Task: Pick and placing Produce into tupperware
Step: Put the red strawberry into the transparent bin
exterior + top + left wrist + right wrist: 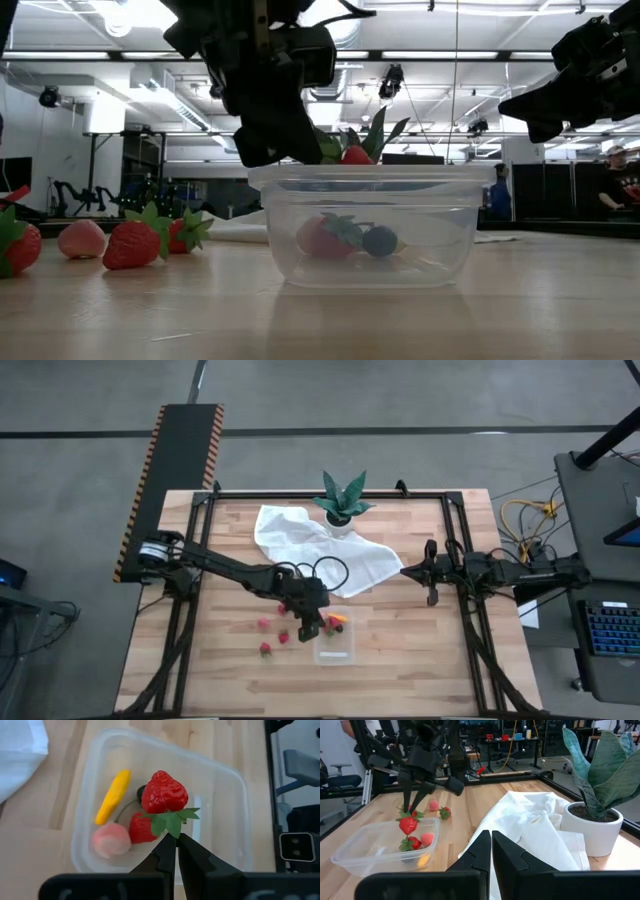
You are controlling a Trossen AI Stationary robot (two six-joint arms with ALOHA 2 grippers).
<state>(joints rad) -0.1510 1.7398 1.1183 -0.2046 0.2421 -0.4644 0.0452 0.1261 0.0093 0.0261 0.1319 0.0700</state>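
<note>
The left gripper [176,840] is pinching a red strawberry [164,793] by its green leaves, holding it just above the clear tupperware [225,800]. Inside the tupperware are lying a yellow sliver [113,796], a pink piece [110,841], another strawberry [141,827] and a dark round piece [380,241]. Beside the tupperware, loose strawberries [132,244] are resting on the worktop [540,300]. Well apart from the tupperware, the right gripper [490,845] is hovering with fingers pressed together.

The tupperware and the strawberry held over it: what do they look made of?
The tupperware looks like thin clear plastic, slightly frosted: the wood grain and the pieces inside show through its walls. The strawberry, held by its green leaf in the left tool, looks like moulded plastic or rubber, with an even red skin; the leaf is flat and stiff. It is probably a toy.
</note>
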